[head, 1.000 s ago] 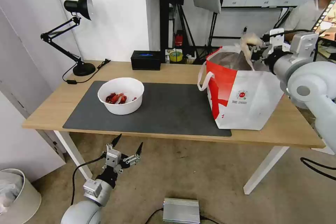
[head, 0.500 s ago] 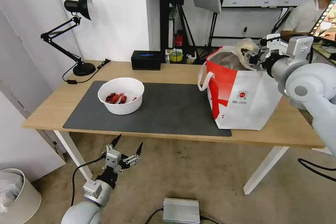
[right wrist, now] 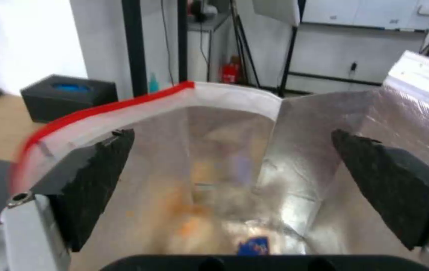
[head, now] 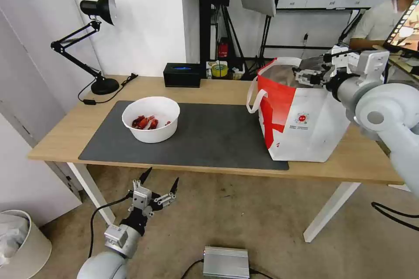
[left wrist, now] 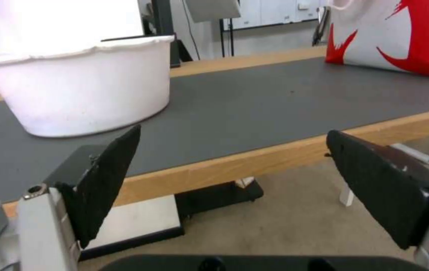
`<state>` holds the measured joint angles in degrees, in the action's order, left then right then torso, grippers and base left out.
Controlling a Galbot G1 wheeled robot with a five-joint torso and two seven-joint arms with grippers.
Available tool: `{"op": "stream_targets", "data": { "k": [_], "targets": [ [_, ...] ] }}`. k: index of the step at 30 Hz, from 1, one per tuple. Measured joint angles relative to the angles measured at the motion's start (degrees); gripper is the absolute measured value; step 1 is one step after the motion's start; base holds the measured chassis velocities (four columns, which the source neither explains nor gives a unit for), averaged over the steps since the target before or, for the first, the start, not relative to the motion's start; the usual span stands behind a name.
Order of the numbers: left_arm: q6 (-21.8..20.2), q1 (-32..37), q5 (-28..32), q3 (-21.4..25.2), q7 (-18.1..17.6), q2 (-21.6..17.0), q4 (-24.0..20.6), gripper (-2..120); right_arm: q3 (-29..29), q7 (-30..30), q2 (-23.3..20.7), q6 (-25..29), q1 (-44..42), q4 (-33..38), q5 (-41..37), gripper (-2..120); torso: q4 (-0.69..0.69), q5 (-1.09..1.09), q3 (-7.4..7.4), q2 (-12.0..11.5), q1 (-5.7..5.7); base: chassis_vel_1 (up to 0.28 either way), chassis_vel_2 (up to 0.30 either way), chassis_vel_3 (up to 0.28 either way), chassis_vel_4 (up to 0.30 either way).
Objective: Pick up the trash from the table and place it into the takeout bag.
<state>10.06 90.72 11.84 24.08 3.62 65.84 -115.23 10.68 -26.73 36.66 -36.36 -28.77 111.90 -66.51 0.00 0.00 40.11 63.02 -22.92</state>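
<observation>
Right claw (head: pixel 310 71) spread over the takeout bag (head: pixel 305 126), apparently empty; bowl (head: pixel 151 119) on mat (head: pixel 209 135).

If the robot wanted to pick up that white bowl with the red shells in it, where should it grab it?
Probably by the rim. The white bowl stands upright on the dark mat, wide and smooth-walled, likely too broad to span. Coming from above at the near edge, one finger could go inside and one outside the thin lip. The left gripper, open below the table edge, is nearest.

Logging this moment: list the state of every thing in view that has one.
takeout bag: upright, mouth open
white bowl: upright on the mat, shellfish scraps inside
right gripper: open, empty, over the bag's mouth
left gripper: open, empty, below the table edge
</observation>
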Motion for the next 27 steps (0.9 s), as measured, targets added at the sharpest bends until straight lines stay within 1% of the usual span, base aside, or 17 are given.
{"op": "stream_targets", "data": {
  "k": [1, 3, 5, 6, 7, 8, 9, 10, 12, 13, 16, 18, 21, 25, 27],
  "targets": [
    [0.0, 0.0, 0.0, 0.0, 0.0, 0.0, 0.0, 100, 0.0, 0.0, 0.0, 0.0, 0.0, 0.0, 0.0, 100, 0.0, 0.0, 0.0, 0.0, 0.0, 0.0, 0.0, 0.0, 0.0],
    [0.0, 0.1, 0.0, 0.1, 0.0, 0.0, -0.1, 100, 0.2, 1.2, 0.0, 3.5, -0.8, 0.7, 0.0, 100, 0.0, 0.0, 0.0, 0.0, 0.0, 0.0, 0.0, 0.0, 0.0],
    [0.0, 0.3, 0.0, 0.3, 0.0, 0.0, -0.2, 100, 0.3, 4.0, 0.1, 7.9, -1.6, 1.6, -0.1, 100, 0.0, 0.0, 0.0, 0.0, 0.0, 0.0, 0.0, 0.0, 0.0],
    [0.0, 0.3, 0.0, 0.3, 0.0, 0.0, -0.2, 100, 0.3, 4.0, 0.1, 7.9, -1.6, 1.6, -0.1, 100, 0.0, 0.0, 0.0, 0.0, 0.0, 0.0, 0.0, 0.0, 0.0],
    [0.0, 0.3, 0.0, 0.4, 0.0, 0.0, -0.3, 100, 0.3, 6.8, 0.2, 12.5, -2.6, 2.8, 0.1, 100, 0.0, 0.0, 0.0, 0.0, 0.0, 0.0, 0.0, 0.0, 0.0],
    [0.0, 0.3, -0.1, 0.5, 0.0, 0.0, -0.3, 100, 0.3, 7.8, 0.2, 14.0, -3.2, 3.4, 0.4, 100, 0.01, -0.01, 0.0, 0.0, 0.0, 0.0, 0.0, 0.0, 0.0],
    [0.0, 0.3, -0.1, 0.6, 0.0, -0.1, -0.3, 100, 0.2, 9.5, 0.2, 16.8, -4.9, 5.0, 1.3, 100, 0.01, -0.01, 0.0, 0.0, 0.0, 0.0, 0.0, 0.0, 0.0],
    [0.0, 0.3, -0.1, 0.6, 0.0, -0.1, -0.3, 100, 0.2, 9.5, 0.2, 16.8, -4.9, 5.0, 1.3, 100, 0.01, -0.01, 0.0, 0.0, 0.0, 0.0, 0.0, 0.0, 0.0],
    [0.0, 0.4, 0.0, 0.8, 0.0, -0.1, -0.5, 100, 0.2, 10.8, 0.3, 19.1, -8.5, 7.9, 4.6, 100, 0.01, -0.02, 0.0, 0.0, 0.0, 0.0, 0.0, 0.0, 0.0],
    [0.0, 0.4, 0.0, 0.8, 0.0, -0.1, -0.5, 100, 0.2, 10.8, 0.3, 19.1, -8.5, 7.9, 4.6, 100, 0.01, -0.02, 0.0, 0.0, 0.0, 0.0, 0.0, 0.0, 0.0],
    [0.0, 0.6, 0.1, 1.5, 0.0, -0.2, -0.8, 100, -1.2, 10.7, 1.5, 22.3, -15.0, 11.4, 11.8, 100, -0.01, 0.0, 0.0, 0.0, 0.0, 0.0, 0.0, 0.0, 0.0],
    [0.0, 0.6, 0.1, 1.7, 0.0, -0.2, -0.9, 100, -1.8, 10.3, 1.9, 23.1, -16.1, 11.9, 13.3, 100, 0.0, 0.0, 0.0, 0.0, 0.0, 0.0, 0.0, 0.0, 0.0],
    [0.2, 1.0, 0.1, 2.0, 0.0, 0.1, -1.1, 100, -3.4, 8.5, 3.5, 25.7, -20.6, 13.6, 19.8, 100, 0.01, -0.01, 0.0, 0.0, 0.0, 0.0, 0.0, 0.0, 0.0],
    [0.3, 1.1, 0.1, 2.2, 0.0, 0.2, -1.1, 100, -3.7, 7.2, 4.0, 26.5, -22.9, 14.5, 22.2, 100, 0.0, -0.01, 0.0, 0.0, 0.0, 0.0, 0.0, 0.0, 0.0],
    [0.7, 1.5, 0.1, 2.5, 0.0, 0.4, -1.1, 100, -3.8, 4.2, 4.8, 28.1, -28.2, 16.0, 26.6, 100, 0.02, -0.02, -0.01, 0.0, 0.0, 0.0, 0.0, 0.0, 0.0]
  ]
}}
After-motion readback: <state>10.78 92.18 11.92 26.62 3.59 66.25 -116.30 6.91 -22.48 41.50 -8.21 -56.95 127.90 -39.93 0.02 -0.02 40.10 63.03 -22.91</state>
